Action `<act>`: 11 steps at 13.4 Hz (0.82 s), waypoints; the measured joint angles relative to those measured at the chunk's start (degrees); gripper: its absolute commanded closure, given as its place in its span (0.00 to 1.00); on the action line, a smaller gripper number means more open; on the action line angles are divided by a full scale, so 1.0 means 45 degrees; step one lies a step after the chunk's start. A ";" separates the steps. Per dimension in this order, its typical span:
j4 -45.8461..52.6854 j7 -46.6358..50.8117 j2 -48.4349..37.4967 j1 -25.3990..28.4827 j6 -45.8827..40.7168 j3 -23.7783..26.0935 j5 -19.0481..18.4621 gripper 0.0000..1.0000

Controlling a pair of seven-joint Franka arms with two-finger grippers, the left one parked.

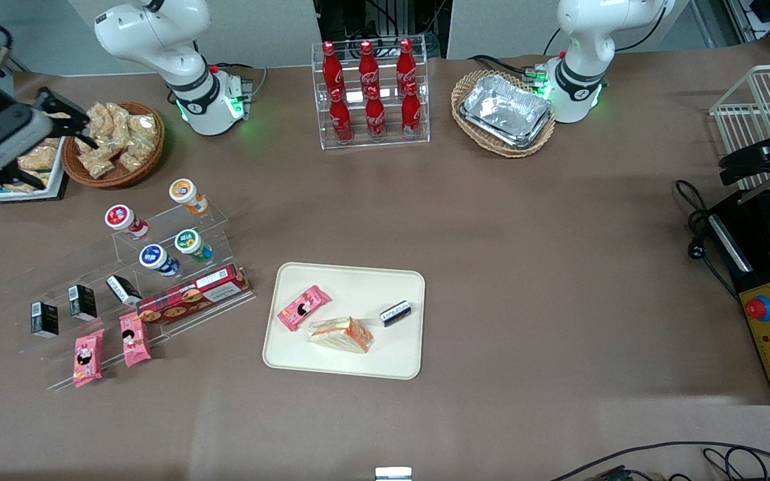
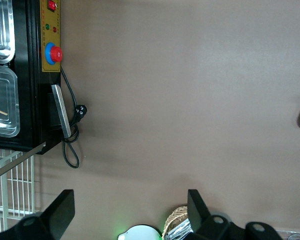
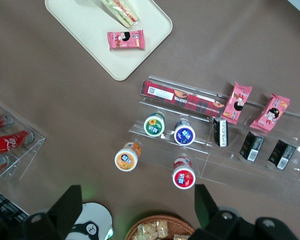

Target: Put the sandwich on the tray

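Cream-beige tray (image 1: 348, 284) already holds the sandwich (image 1: 341, 334), so the job looks done; the gripper (image 1: 57, 130) hangs spread and empty-handed above the clear stand.

The red bottles (image 1: 367, 93) in the clear rack carry the white Coca-Cola script. The long red biscuit box (image 3: 182, 99) on the clear stand reads "Walkers" in white capitals; the smaller line after it cannot be read. The black packet (image 1: 396, 312) on the tray (image 1: 351, 364) has white lettering too small to read, as do the cup lids (image 3: 184, 134). The claw (image 3: 135, 212), fingers spread, hangs above the stand at the working arm's end of the counter (image 1: 525, 267).
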 measured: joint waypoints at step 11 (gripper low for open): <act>-0.1984 1.0297 0.0501 -0.2562 0.3492 0.2244 -0.0751 0.00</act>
